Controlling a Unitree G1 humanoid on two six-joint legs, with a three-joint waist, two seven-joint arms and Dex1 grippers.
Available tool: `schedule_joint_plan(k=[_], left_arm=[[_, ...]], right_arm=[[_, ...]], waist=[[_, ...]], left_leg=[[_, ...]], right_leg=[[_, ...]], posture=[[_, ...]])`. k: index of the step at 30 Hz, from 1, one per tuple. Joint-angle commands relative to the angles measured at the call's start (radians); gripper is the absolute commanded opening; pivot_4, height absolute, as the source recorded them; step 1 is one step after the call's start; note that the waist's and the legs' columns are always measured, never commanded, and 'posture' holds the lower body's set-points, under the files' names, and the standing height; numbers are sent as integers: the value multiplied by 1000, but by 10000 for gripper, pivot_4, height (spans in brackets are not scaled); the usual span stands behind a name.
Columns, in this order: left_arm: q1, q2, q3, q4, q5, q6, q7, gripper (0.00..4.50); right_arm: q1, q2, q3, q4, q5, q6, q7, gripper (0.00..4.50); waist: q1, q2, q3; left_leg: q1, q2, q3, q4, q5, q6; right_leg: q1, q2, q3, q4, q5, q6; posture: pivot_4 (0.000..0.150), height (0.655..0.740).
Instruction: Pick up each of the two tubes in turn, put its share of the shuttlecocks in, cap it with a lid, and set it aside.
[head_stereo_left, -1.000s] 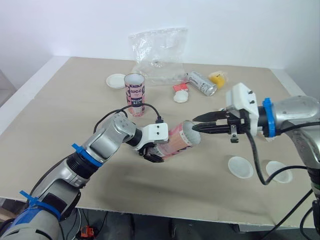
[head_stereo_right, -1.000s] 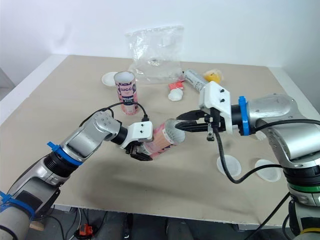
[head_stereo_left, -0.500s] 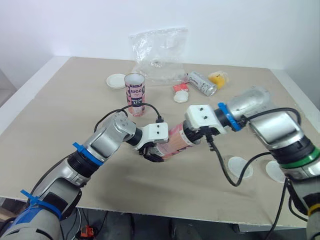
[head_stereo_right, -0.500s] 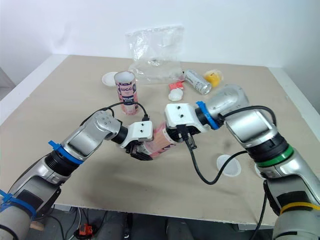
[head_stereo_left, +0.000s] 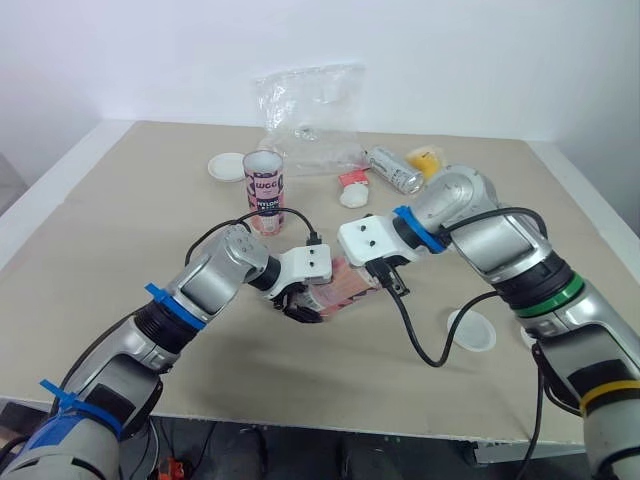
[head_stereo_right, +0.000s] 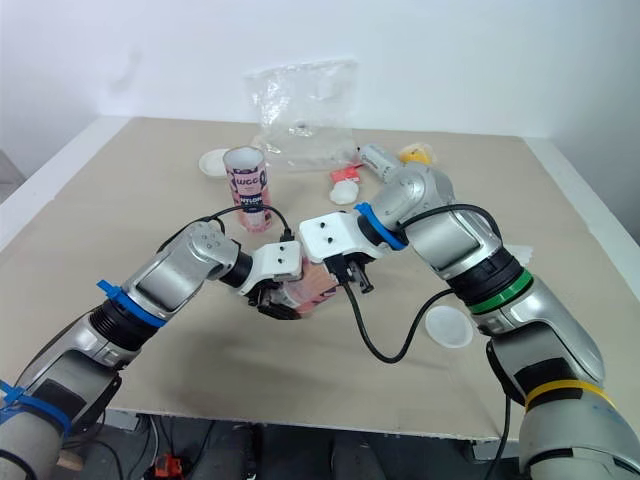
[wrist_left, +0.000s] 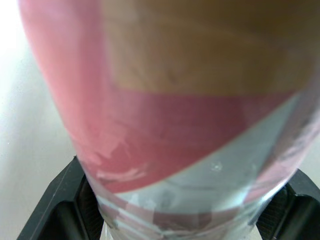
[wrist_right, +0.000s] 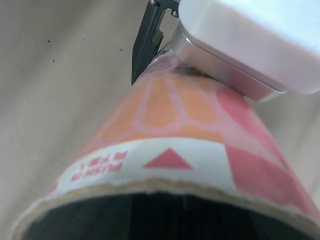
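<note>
Left gripper (head_stereo_left: 300, 306): closed on the pink tube (head_stereo_left: 343, 284), which I hold tilted, well off upright, at centre frame above the table (head_stereo_left: 120, 200). The left wrist view shows its black fingers (wrist_left: 62, 202) clamped on either side of the tube's wall.

Right gripper (head_stereo_left: 362, 266): at the tube's open mouth. Whether it is open or closed I cannot tell.

Risks, as I judge them:
- The wall is round and glossy, so a push at the mouth could turn or slide the tube in my left grip.
- The rim is bare brown cardboard and could dent or fray under side pressure, which would spoil the lid's fit.

Materials:
- Held tube: stiff card cylinder with a slick pink-and-orange printed wrap.
- Second tube (head_stereo_left: 265, 184): upright at upper left.
- Lid (head_stereo_left: 472, 329): a flat white disc at lower right.
- Table: matte beige.
</note>
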Motion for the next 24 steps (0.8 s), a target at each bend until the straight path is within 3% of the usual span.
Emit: schedule_joint_plan(k=[1,5,16,24], left_arm=[[3,-13,-15,3,20,2,26,32759],[18,-3,-6,9,25,-13,31,32759],[43,6,26,58,26,-84,46,32759],[126,-100,161,117,-70,-216,118,32759]], right_arm=[[15,40,21,21,3,2,35,653],[-3,24,-69,0,71,62,51,653],[22,-166,-285,-138,277,269,42,653],[165,-296,-559,-215,457,481,-72,653]], waist=[[-1,0,0],[-1,0,0],[6,0,1],[16,-1,1]], left_leg=[[1,0,0,0,0,0],[1,1,0,-1,0,0],[-7,-2,5,-1,0,1],[-10,-3,5,-1,1,1]], right_leg=[[0,0,0,0,0,0],[0,0,0,0,1,-2],[-6,-7,-1,-1,0,0],[-7,-9,-2,-1,-1,1]], posture=[[1500,7400],[1500,7400],[1500,7400],[1500,7400]])
